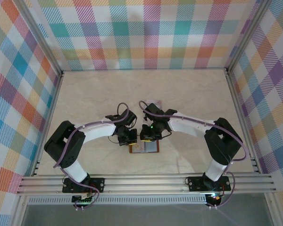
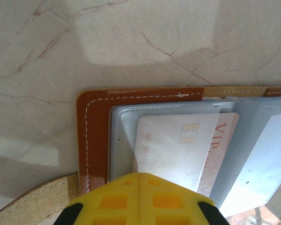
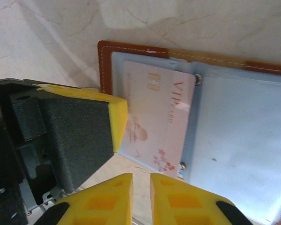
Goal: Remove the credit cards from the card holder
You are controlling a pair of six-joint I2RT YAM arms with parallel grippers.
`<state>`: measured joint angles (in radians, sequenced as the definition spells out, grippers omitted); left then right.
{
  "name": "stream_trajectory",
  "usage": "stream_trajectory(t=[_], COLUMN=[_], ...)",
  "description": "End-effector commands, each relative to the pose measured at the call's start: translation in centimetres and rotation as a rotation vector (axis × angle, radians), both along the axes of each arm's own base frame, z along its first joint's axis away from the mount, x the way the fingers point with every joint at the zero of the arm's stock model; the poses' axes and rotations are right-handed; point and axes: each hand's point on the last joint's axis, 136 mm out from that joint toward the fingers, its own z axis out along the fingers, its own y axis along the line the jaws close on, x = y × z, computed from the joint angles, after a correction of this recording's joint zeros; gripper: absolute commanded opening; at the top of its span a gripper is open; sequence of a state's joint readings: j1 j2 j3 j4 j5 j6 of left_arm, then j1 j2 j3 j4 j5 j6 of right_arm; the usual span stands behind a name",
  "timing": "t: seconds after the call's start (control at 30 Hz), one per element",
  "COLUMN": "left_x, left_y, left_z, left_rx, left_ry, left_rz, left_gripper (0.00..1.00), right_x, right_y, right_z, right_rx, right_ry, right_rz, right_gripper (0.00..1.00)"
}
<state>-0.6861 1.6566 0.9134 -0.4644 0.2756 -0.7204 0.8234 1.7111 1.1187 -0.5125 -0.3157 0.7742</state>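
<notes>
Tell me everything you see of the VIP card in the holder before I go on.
The VIP card is thin, pale pinkish white, with a gold chip, red VIP lettering and a red flower print. It lies flat in the open brown card holder, partly under a clear sleeve. The left hand, shut, overlaps its edge; whether they touch is unclear.

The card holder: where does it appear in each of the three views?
Top external: card holder just below centre.
Left wrist: spans lower half, brown corner at left.
Right wrist: upper centre to right edge.
Shared landmark: the chip-bearing VIP card in both wrist views.
</notes>
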Motion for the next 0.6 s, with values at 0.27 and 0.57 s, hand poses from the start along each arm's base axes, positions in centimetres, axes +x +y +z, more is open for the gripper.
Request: stream_trajectory(t=[0.27,0.57], left_x=[-0.5,-0.6], left_y=[0.8,0.9], left_z=[-1.0,-1.2], left_rx=[0.055,0.064], left_ry=[0.016,0.025], left_rz=[-0.01,-0.01], left_gripper=[0.04,0.04], right_x=[-0.1,-0.2], right_y=[-0.7,-0.5], right_z=[-4.0,-5.2], right_rx=[-0.035,0.019], right_ry=[0.064,0.091], right_rz=[-0.03,-0.036], right_gripper=[0.22,0.21])
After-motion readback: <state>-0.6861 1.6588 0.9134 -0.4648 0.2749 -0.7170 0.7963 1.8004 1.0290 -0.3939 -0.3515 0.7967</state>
